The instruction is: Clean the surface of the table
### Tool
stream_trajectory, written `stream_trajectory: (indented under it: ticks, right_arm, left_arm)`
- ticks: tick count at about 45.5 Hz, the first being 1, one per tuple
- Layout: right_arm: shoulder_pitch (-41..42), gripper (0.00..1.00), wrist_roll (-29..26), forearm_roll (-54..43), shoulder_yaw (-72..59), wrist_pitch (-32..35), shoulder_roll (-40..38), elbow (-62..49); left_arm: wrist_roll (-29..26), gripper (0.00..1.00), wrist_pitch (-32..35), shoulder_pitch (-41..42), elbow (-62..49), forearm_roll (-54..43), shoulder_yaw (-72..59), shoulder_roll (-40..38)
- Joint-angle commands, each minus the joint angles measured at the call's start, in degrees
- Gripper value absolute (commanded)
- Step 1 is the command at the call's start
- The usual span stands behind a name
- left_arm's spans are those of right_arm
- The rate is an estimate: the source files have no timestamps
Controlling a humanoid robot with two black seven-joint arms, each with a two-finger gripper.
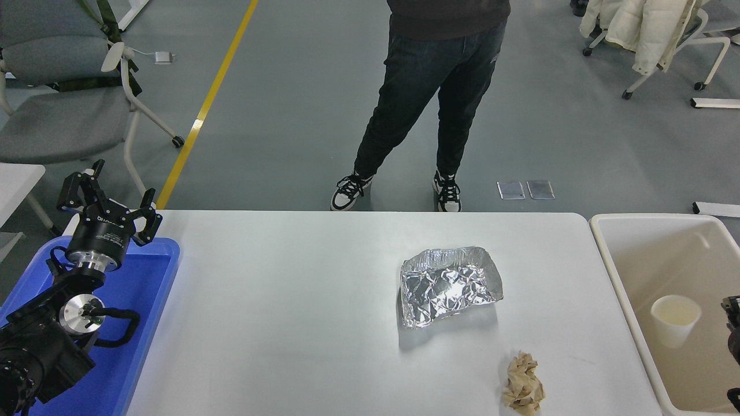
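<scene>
The white table surface (289,312) carries a crumpled foil tray (448,286) right of the middle and a crumpled brown paper ball (523,384) near the front edge. A white paper cup (675,319) stands upright inside the beige tub (614,271) at the right. Only a sliver of my right gripper (733,338) shows at the right edge, just right of the cup and apart from it. My left gripper (110,199) is parked open and empty at the lower left, above the blue tray (147,323).
A person (428,104) stands at the table's far side, feet close to the edge. A grey chair (63,110) stands at the far left and a chair with a white coat (653,29) at the far right.
</scene>
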Motion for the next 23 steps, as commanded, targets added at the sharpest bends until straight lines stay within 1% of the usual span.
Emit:
stream_trajectory:
  ticks: [1, 10, 15, 19, 23]
  right_arm:
    - [0.15, 1.0, -0.09, 1.86, -0.14, 0.06, -0.24, -0.01]
    - [0.24, 1.0, -0.09, 14.6, 0.04, 0.32, -0.24, 0.08]
    - [2.0, 1.0, 0.0, 21.63, 0.04, 0.41, -0.15, 0.08]
    - [3.05, 1.0, 0.0, 24.71, 0.13, 0.41, 0.03, 0.17]
    - [4.54, 1.0, 0.0, 25.42, 0.91, 0.84, 0.11, 1.66]
  left_arm:
    - [0.0, 1.0, 0.08, 0.0, 0.04, 0.06, -0.02, 0.0]
    - [0.0, 1.0, 0.17, 0.0, -0.05, -0.03, 0.07, 0.0]
    - [0.0, 1.0, 0.08, 0.0, 0.04, -0.03, -0.02, 0.0]
    - [0.0, 1.0, 0.17, 0.0, 0.04, -0.03, -0.02, 0.0]
    - [0.0, 1.0, 0.17, 0.0, -0.05, -0.03, -0.02, 0.0]
